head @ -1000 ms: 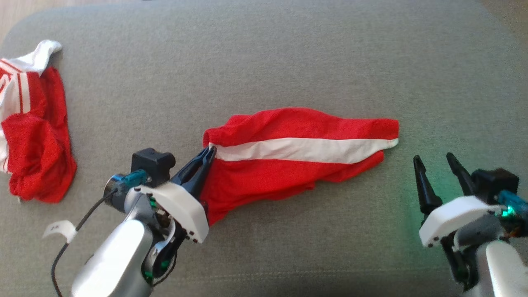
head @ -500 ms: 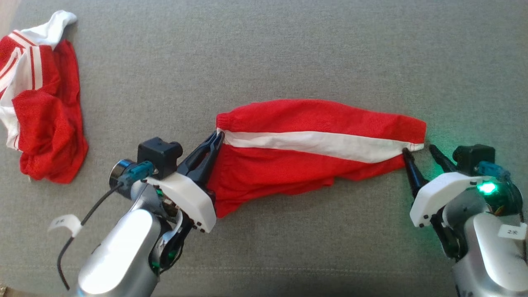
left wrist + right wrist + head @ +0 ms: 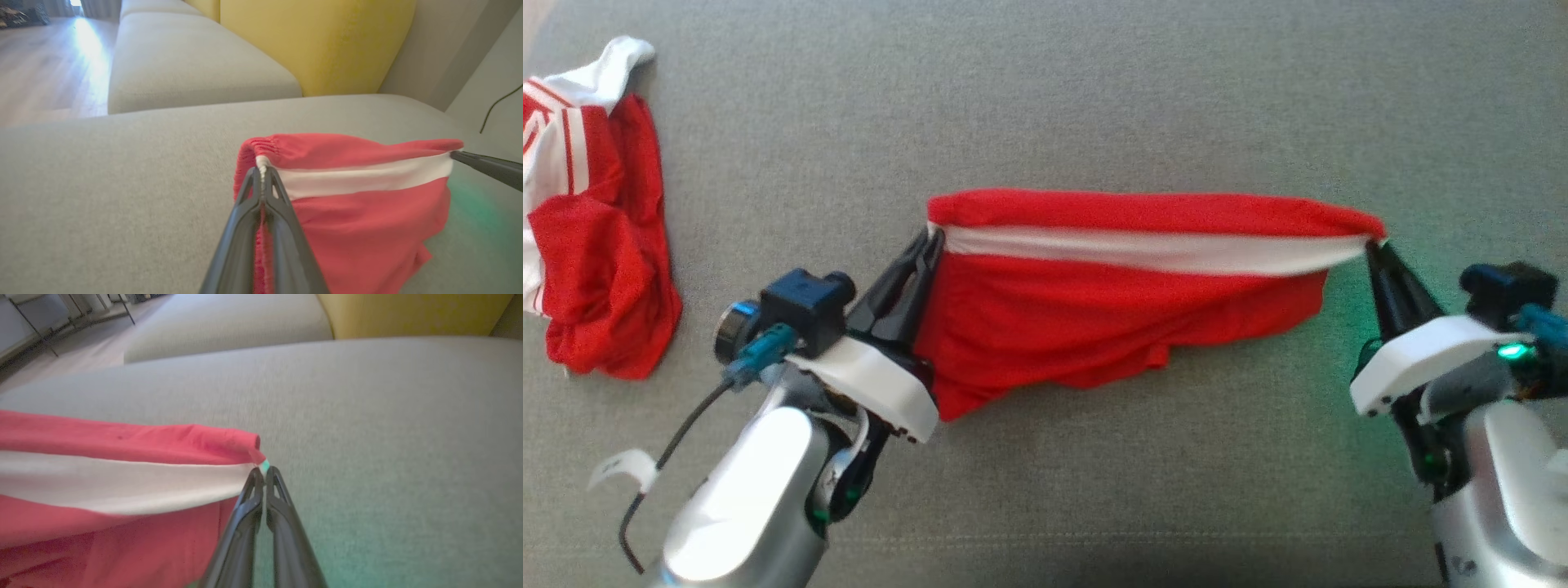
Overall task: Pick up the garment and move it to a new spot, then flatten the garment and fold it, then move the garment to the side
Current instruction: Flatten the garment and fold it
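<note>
The garment (image 3: 1127, 302) is a pair of red shorts with a white side stripe, stretched between my two grippers above the grey sofa cushion (image 3: 1045, 106). My left gripper (image 3: 931, 238) is shut on its elastic waistband end (image 3: 261, 161). My right gripper (image 3: 1374, 243) is shut on the hem end at the white stripe (image 3: 261, 467). The stripe edge runs taut from one grip to the other, and the rest of the garment (image 3: 359, 220) hangs below it, its lower part resting on the cushion. The right gripper's fingers (image 3: 486, 166) also appear in the left wrist view.
A second red and white garment (image 3: 592, 220) lies crumpled at the cushion's far left. A yellow back cushion (image 3: 310, 41) stands behind, with another grey seat (image 3: 188, 65) and wooden floor (image 3: 45, 65) beyond. A dark cable (image 3: 496, 104) hangs by the wall.
My right gripper moved in to the hem end and shut on it. The stripe edge is now taut. The camera shifted between frames.
</note>
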